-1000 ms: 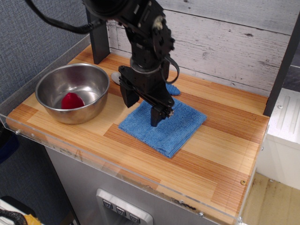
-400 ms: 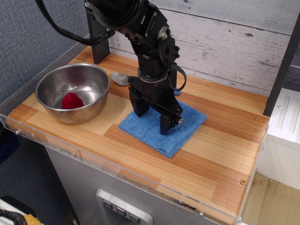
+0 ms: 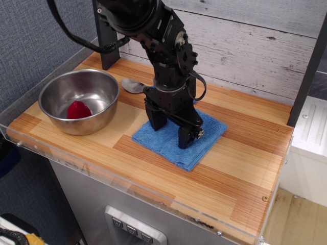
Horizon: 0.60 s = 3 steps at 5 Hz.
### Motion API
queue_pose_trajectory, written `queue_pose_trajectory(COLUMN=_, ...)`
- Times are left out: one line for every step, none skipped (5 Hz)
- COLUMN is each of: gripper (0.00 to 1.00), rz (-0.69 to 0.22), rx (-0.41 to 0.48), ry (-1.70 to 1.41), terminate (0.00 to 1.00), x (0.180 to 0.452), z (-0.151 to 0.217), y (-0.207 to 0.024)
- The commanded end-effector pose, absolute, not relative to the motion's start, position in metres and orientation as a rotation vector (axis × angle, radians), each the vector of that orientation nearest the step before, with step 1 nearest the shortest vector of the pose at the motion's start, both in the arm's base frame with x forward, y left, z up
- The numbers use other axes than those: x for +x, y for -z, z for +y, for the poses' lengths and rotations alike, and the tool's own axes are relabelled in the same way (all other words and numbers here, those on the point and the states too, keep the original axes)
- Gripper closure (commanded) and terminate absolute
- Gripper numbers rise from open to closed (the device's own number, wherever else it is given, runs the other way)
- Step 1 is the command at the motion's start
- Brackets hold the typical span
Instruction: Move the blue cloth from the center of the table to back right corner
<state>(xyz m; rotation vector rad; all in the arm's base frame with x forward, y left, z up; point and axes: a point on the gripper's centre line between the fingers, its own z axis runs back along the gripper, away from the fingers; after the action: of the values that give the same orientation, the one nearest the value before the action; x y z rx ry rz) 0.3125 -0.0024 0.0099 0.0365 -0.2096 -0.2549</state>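
The blue cloth (image 3: 168, 147) lies flat on the striped wooden table (image 3: 240, 168), near its middle. My black gripper (image 3: 170, 130) stands straight above the cloth. Its two fingers are spread apart, with both tips down on or just over the cloth's surface. One fingertip (image 3: 156, 122) is on the cloth's left part and the other (image 3: 185, 140) is nearer its middle. No fabric is pinched between them. The gripper hides the cloth's back corner.
A steel bowl (image 3: 97, 87) with a red object (image 3: 78, 109) inside stands at the left. A metal spoon (image 3: 132, 86) lies behind the gripper, its handle hidden. A black post (image 3: 107, 48) stands at the back left. A clear plastic rim (image 3: 153, 191) edges the table front.
The gripper has moved a little to the right and lowered onto the cloth, still spread open. The cloth has shifted slightly to the right.
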Motion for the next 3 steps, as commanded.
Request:
queue_pose_trajectory(gripper=0.00, rz=-0.219, rx=0.034, ry=0.307, terminate=0.00, x=0.330, z=-0.024, y=-0.008)
queue_pose_trajectory(gripper=0.00, rz=-0.225, rx=0.015, ry=0.341, terminate=0.00, x=0.340, z=-0.040, y=-0.008)
queue_pose_trajectory(gripper=0.00, rz=-0.233, rx=0.001, ry=0.368, terminate=0.00, x=0.350, z=-0.053, y=-0.008)
